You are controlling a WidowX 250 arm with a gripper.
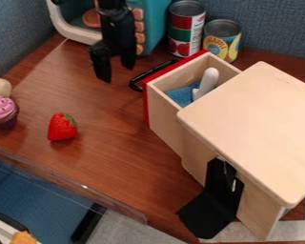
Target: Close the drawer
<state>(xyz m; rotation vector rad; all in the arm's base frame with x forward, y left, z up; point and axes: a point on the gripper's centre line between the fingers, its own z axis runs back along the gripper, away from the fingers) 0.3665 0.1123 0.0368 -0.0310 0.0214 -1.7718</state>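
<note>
The black gripper (116, 66) hangs down at the upper left of the camera view, to the left of the drawer's handle and apart from it. Its two fingers are spread, with nothing between them. The wooden drawer (167, 116) stands pulled out of the light wooden cabinet (254, 121) toward the upper left. On the drawer's red front (145, 102) is a black handle (137, 81). Inside the drawer lie a blue cloth (182, 95) and a whitish rounded object (207, 82), partly hidden by the cabinet top.
A teal toy oven (156, 24) stands behind the gripper. Two cans (186, 28) (222, 40) are behind the drawer. A strawberry (63, 127) and a cupcake (3, 112) sit at the left. A black bracket (209, 212) juts out below the cabinet, near the table's front edge.
</note>
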